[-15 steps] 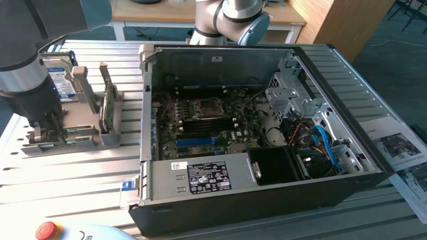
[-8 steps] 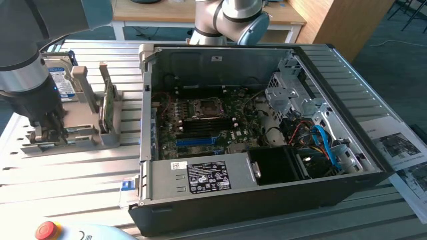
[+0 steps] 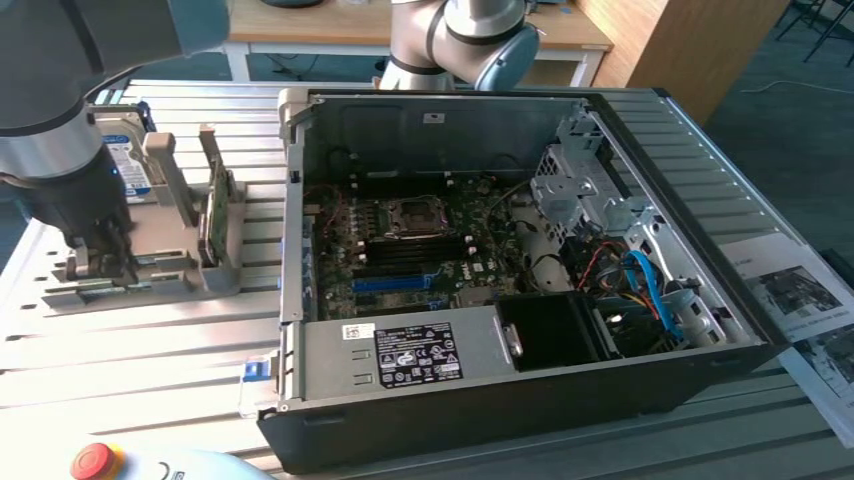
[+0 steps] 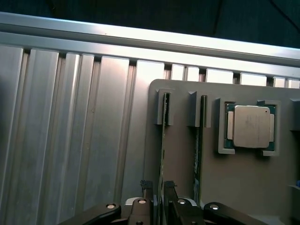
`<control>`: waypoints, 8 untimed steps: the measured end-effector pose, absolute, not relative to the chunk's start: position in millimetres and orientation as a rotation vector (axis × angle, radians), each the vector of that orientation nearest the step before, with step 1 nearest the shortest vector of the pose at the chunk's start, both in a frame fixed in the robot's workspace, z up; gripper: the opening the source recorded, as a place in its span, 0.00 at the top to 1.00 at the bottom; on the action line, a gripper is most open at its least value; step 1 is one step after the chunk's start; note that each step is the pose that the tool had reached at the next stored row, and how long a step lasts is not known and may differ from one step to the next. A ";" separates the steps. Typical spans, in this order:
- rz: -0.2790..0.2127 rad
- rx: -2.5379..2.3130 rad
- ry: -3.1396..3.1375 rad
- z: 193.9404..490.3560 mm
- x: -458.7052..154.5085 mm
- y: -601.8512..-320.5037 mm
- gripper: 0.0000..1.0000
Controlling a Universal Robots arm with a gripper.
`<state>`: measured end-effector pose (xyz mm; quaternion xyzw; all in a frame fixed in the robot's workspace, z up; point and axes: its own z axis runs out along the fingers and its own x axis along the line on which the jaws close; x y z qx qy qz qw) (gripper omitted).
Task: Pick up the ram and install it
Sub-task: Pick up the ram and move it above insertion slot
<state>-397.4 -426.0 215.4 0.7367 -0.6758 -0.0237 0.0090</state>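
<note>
In the wrist view the ram stands on edge in a slot of the grey holder, a thin green strip running toward me. My gripper straddles its near end, and the two dark fingertips sit open on either side of the stick, not yet shut on it. The ram still rests in its slot. From the exterior view, my gripper is lowered onto the holder at the exterior view's left, well apart from the open computer case with its motherboard.
A second thin green board stands in the neighbouring slot, and a CPU lies in a recess beyond it. On the holder also stand a broader green card and a hard drive. A red stop button sits near the front.
</note>
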 end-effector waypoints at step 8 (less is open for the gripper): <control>-0.074 2.301 -2.111 214.3 -397.1 -425.1 0.76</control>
